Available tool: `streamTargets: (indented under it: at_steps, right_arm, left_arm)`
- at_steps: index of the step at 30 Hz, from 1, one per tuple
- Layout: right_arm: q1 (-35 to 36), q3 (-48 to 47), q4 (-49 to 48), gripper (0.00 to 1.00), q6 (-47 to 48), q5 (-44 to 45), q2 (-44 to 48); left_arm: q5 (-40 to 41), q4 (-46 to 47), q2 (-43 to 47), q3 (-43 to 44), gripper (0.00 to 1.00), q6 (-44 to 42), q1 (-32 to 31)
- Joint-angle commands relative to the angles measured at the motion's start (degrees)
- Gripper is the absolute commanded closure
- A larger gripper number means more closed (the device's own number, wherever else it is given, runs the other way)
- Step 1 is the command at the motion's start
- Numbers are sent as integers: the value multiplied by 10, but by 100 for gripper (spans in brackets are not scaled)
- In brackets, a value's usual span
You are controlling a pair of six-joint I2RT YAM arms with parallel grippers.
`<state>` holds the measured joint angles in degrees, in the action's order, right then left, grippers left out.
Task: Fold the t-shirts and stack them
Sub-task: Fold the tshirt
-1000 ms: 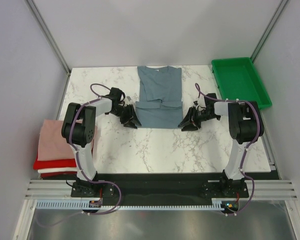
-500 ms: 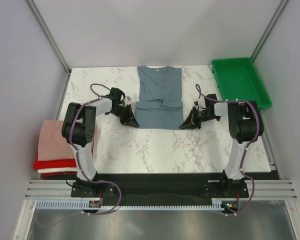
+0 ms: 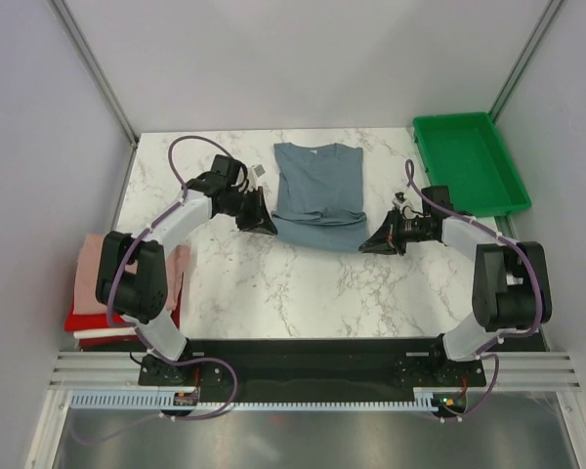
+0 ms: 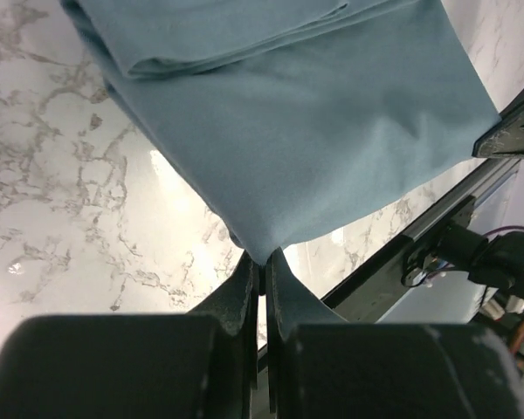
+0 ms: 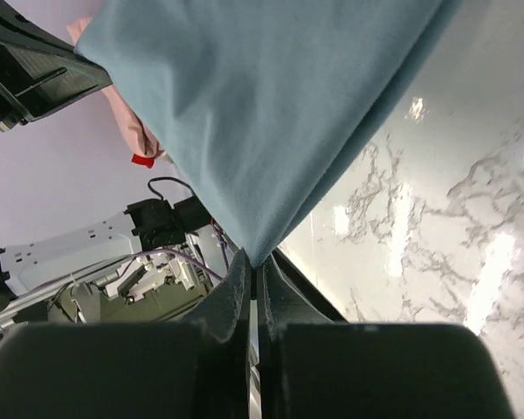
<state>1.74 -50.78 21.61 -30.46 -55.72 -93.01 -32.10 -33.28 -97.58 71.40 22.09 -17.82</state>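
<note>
A slate blue-grey t-shirt (image 3: 317,191) lies at the table's middle back, its near hem lifted off the marble. My left gripper (image 3: 270,228) is shut on the hem's near left corner (image 4: 260,255). My right gripper (image 3: 369,244) is shut on the near right corner (image 5: 255,258). The blue-grey cloth (image 4: 314,131) hangs stretched between the two grippers, and the sleeves lie folded in over the body. A stack of folded t-shirts (image 3: 107,293), dusty pink over red over white, sits at the left edge behind the left arm.
A green plastic tray (image 3: 469,161) stands at the back right. White marble tabletop (image 3: 303,288) runs between the shirt and the arm bases. Grey walls close in the back and both sides.
Both grippers shut on the shirt's near corners and lifted the hem, carrying it up and towards the back. The shirt's near edge now sags between them.
</note>
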Motion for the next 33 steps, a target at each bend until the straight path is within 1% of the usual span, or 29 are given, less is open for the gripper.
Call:
streamTargets:
  at_steps: [1, 5, 9, 12, 16, 18, 21, 24, 25, 27, 28, 29, 30, 31, 32, 33]
  right_arm:
    - [-2, 19, 13, 100, -10, -31, 50]
    - [-3, 18, 34, 100, -2, -34, 100]
    - [-3, 24, 42, 100, 5, -29, 120]
    - [-6, 31, 45, 100, 9, -21, 125]
    - [-7, 18, 43, 100, 22, -8, 114]
    - [-8, -3, 45, 100, 32, -1, 93]
    - [-10, -50, 43, 100, 44, 14, 57]
    - [-14, -116, 27, 100, 51, 23, 6]
    - [-15, -155, 25, 100, 60, 29, -24]
    - [-15, -198, 22, 100, 74, 36, -58]
    - [-15, -240, 22, 100, 84, 41, -93]
    - [-16, -262, 22, 100, 89, 44, -111]
    - [-16, -285, 23, 100, 95, 46, -129]
    - [-15, -333, 22, 100, 107, 47, -168]
    - [-15, -358, 24, 100, 121, 58, -189]
    - [-16, -382, 24, 100, 124, 62, -210]
  left_arm:
    - [21, -26, 36, 19, 98, -50, -33]
    - [29, -33, 56, 9, 98, -56, -48]
    - [53, -37, 76, -6, 98, -57, -50]
    - [71, -46, 95, -17, 98, -62, -39]
    - [56, -35, 95, -35, 98, -50, -20]
    - [44, -20, 83, -31, 98, -45, -19]
    - [41, -11, 59, 1, 98, -51, -17]
    - [38, -7, 9, 57, 98, -54, -6]
    - [38, -5, -24, 93, 98, -57, 2]
    - [41, -4, -62, 141, 98, -59, 13]
    - [40, -4, -81, 192, 98, -63, 25]
    - [38, -5, -124, 219, 98, -68, 31]
    - [38, -5, -144, 246, 98, -71, 36]
    - [40, -5, -164, 301, 98, -78, 45]
    - [44, -5, -208, 328, 98, -83, 47]
    - [49, -5, -227, 356, 98, -88, 49]
